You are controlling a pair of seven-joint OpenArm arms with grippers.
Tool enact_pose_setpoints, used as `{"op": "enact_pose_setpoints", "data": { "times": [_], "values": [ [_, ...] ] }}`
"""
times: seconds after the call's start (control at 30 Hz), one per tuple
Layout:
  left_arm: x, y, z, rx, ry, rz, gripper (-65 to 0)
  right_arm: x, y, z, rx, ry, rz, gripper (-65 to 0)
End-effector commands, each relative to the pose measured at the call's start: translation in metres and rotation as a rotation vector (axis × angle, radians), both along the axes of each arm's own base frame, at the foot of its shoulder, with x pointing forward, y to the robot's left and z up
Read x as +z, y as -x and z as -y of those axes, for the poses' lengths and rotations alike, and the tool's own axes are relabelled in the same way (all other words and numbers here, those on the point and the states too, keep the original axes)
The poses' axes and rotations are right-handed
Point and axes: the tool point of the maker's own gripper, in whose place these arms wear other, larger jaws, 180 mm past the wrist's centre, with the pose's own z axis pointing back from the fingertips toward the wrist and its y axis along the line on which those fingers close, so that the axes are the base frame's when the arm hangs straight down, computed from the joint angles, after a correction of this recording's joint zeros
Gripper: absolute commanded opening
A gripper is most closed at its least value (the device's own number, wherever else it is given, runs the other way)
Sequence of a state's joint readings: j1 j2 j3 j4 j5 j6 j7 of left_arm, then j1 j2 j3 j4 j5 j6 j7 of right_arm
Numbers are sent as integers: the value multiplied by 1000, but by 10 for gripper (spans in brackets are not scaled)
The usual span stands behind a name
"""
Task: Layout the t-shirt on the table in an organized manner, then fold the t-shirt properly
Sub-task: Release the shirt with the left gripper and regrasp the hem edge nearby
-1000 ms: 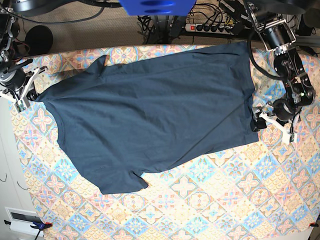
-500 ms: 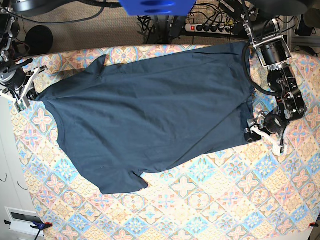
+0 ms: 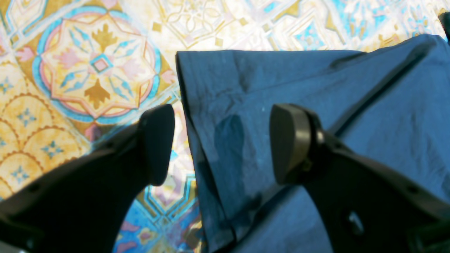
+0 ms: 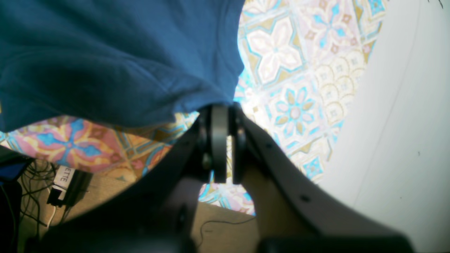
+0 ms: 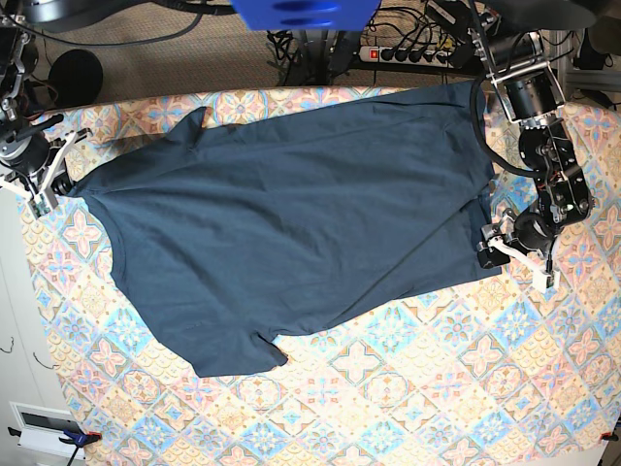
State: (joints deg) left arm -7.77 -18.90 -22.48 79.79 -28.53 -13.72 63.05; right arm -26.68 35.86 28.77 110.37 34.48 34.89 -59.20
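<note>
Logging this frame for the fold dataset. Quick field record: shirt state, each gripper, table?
shirt: spread flat, skewed on table, wrinkled, unfolded
left gripper: open, straddling shirt's hem corner, one finger over the cloth-covered table, other over fabric
right gripper: shut on shirt edge at the opposite end
table: patterned cloth, near half bare
fold: not started

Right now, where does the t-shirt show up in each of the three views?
Base: the t-shirt spreads across the upper middle of the table.
Left wrist: its hem corner fills the right half, between the open fingers of the left gripper.
Right wrist: it fills the upper left, one edge pinched in the right gripper.
Shared landmark: the table's diamond-tile cloth.
</note>
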Motion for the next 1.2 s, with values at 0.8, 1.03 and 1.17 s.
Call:
{"op": "enact_pose_setpoints", "data": {
  "times": [0.8, 1.03, 1.17],
  "values": [
    [3, -23, 3, 32, 53, 73, -262, 13, -7, 3, 12, 21, 38, -650],
    [-1, -24, 17, 26, 88, 75, -483, 13, -7, 3, 12, 21, 38, -650],
    [0, -25, 16, 29, 88, 79, -537, 13, -7, 3, 12, 21, 38, -650]
  ]
}}
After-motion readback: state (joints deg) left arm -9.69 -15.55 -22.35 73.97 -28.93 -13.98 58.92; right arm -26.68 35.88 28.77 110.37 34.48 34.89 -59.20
